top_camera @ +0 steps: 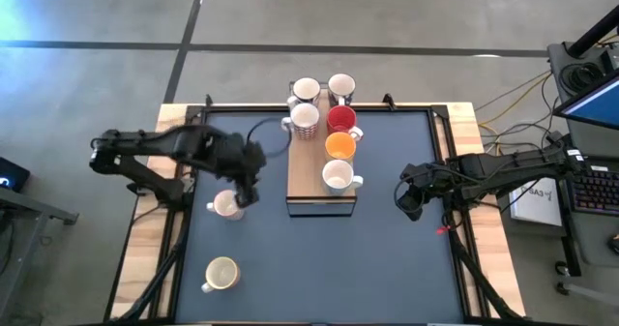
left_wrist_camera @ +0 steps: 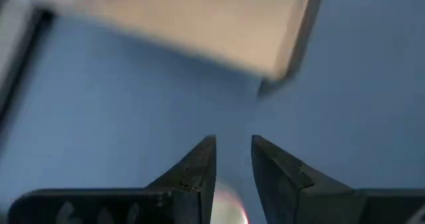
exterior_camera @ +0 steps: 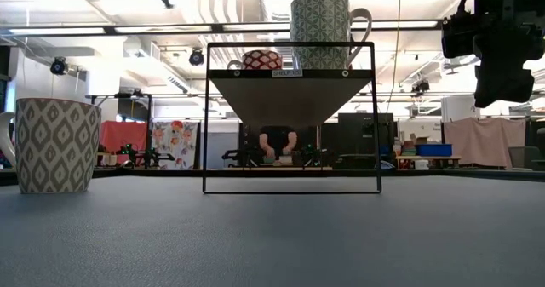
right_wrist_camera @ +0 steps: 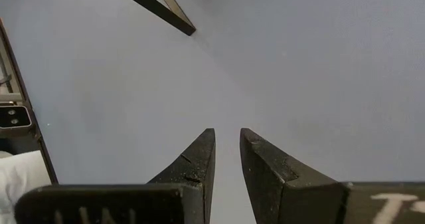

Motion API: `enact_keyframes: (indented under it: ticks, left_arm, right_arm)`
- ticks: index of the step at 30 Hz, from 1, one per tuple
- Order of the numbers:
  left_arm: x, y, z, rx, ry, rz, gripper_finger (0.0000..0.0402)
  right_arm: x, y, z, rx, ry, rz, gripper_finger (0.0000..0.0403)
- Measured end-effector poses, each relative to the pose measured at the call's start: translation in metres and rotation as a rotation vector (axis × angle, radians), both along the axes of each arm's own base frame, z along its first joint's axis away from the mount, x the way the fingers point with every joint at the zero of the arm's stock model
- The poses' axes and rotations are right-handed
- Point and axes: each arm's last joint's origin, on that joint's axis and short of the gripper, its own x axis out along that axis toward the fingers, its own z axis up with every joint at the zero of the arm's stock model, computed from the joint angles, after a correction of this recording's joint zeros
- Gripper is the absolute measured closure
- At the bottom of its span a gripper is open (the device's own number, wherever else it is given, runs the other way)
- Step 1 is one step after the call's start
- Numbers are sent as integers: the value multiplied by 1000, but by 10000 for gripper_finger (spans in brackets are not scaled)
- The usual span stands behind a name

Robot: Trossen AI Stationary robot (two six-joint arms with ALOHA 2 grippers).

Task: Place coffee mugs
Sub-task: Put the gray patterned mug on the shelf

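A wooden shelf [top_camera: 308, 183] is seen mid-table on the dark mat [top_camera: 387, 268], carrying a patterned mug [top_camera: 306, 121], a red mug [top_camera: 341, 119], an orange mug [top_camera: 339, 146] and a white mug [top_camera: 338, 177] in a cluster; two more white mugs [top_camera: 307, 91] stand on it at its far end. The left gripper [top_camera: 244, 192] is held over a pale mug [top_camera: 227, 205] just beside the shelf's left edge, its fingers [left_wrist_camera: 196, 167] set a narrow gap apart with a pale rim showing between them in the wrist view (that rim is not yet clamped, the mug still standing on the mat). A further cream mug [top_camera: 222, 273] rests alone near the front left of the mat. The right gripper [top_camera: 410, 196] waits well apart on the right, fingers nearly together on nothing, bare mat beneath. The step in hand is judged to be reaching down to grasp the pale mug. Risks are noted: a grip on the rim alone may let the mug tilt or slip when lifted; the shelf's free space is limited, so a neighbouring mug may be knocked on approach; the raised shelf edge may be struck if the mug is carried too low.
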Motion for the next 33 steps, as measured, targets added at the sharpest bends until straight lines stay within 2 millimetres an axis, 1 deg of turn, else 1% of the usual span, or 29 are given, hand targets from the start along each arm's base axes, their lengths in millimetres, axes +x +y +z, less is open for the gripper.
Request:
enact_keyframes:
  ticks: [5, 9, 15, 18, 22, 27, 33]
  left_arm:
    - [-15, -20, -21, -74, 163, 104, 324]
    - [-29, -30, -44, -105, 238, 96, 324]
    - [-52, -33, -80, -160, 200, 85, 315]
    - [-59, -31, -97, -197, 154, 83, 313]
    - [-63, -30, -118, -203, 154, 97, 313]
    - [-63, -30, -139, -189, 231, 153, 313]
    - [-54, -33, -150, -178, 272, 156, 313]
  right_arm:
    - [0, 0, 0, 0, 0, 0, 342]
    - [0, 0, 0, 0, 0, 0, 342]
    - [0, 0, 0, 0, 0, 0, 342]
    - [0, 0, 0, 0, 0, 0, 342]
    - [0, 0, 0, 0, -1, 0, 342]
    - [0, 0, 0, 0, 0, 0, 342]
    - [0, 0, 0, 0, 0, 0, 342]
